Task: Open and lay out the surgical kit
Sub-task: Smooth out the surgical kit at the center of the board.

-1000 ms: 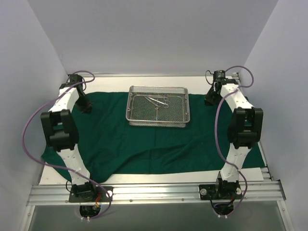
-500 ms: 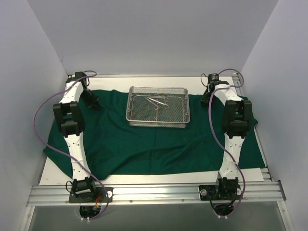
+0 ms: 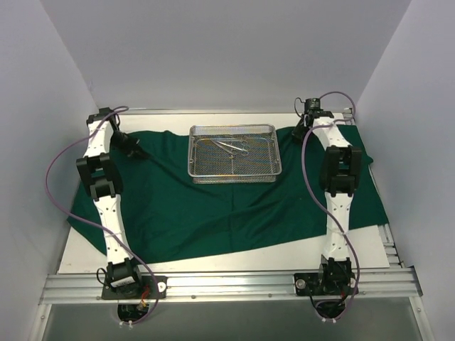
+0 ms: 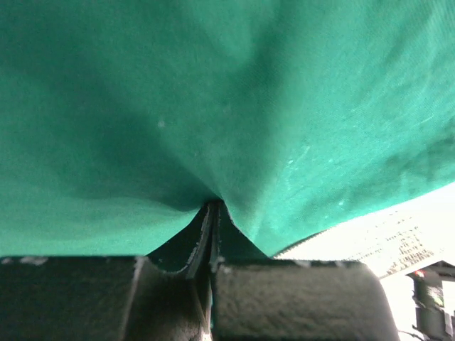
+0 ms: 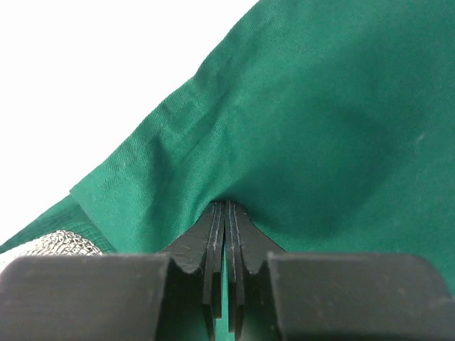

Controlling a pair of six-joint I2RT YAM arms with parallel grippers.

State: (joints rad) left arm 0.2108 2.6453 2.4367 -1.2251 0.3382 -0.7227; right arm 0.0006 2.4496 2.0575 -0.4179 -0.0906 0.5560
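At far corners, L gripper (image 4: 213,206) & R gripper (image 5: 226,206) both tight on green cloth (image 3: 213,209); mesh tray (image 3: 234,178) w/ instruments (image 3: 231,148) between.

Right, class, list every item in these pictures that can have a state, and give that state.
green cloth: spread open, far edge pinched at both ends
wire-mesh tray: uncovered, upright on the cloth
instruments: lying inside the tray
left gripper: shut on the cloth
right gripper: shut on the cloth
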